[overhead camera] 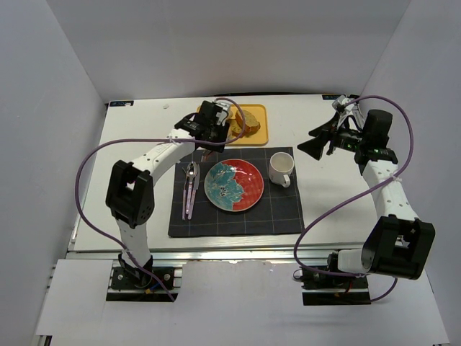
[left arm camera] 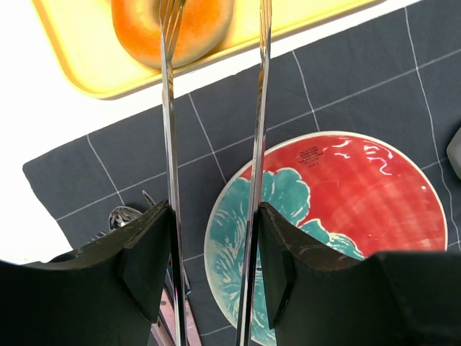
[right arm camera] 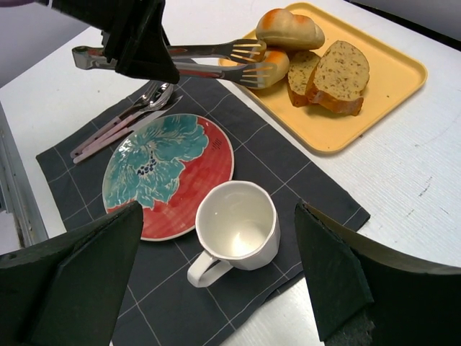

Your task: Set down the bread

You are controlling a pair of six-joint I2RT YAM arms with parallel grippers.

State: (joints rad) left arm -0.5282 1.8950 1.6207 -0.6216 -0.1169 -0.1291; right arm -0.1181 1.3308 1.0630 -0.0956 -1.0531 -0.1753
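- The bread (left arm camera: 205,25) sits on the near-left part of a yellow tray (right arm camera: 382,79) at the back of the worktop (right arm camera: 425,158), just past the far edge of a dark gridded placemat (left arm camera: 108,173).
- It is round and golden-orange, so it has no long axis to speak of. Its centre hole is not visible in any view, and I cannot tell which way it faces.
- In the right wrist view it lies low, tucked under a round bun (right arm camera: 290,27) and just beside two brown-crusted slices (right arm camera: 338,72) leaning together.
- The left pincer (left arm camera: 214,238) is partly closed on a pair of metal tongs (left arm camera: 167,144), gripping them near the hinge end.
- The tongs run straight out from the pincer towards the tray. Their forked tips stand apart, one over the bread and the other off to its side; whether they touch it I cannot tell.
- The right pincer (overhead camera: 313,142) is spread as wide as it goes and has hold of nothing. It hangs above the right side of the worktop, facing the placemat.
- On the placemat lie a red and teal plate (left arm camera: 374,194) in the middle, a white cup (right arm camera: 238,223) just to its right with the handle towards the near edge, and cutlery (right arm camera: 115,130) to its left.
- The worktop is white and shut in by plain white panels (overhead camera: 216,43) at the back and both sides.
- Purple cables (overhead camera: 86,173) loop off both arms.
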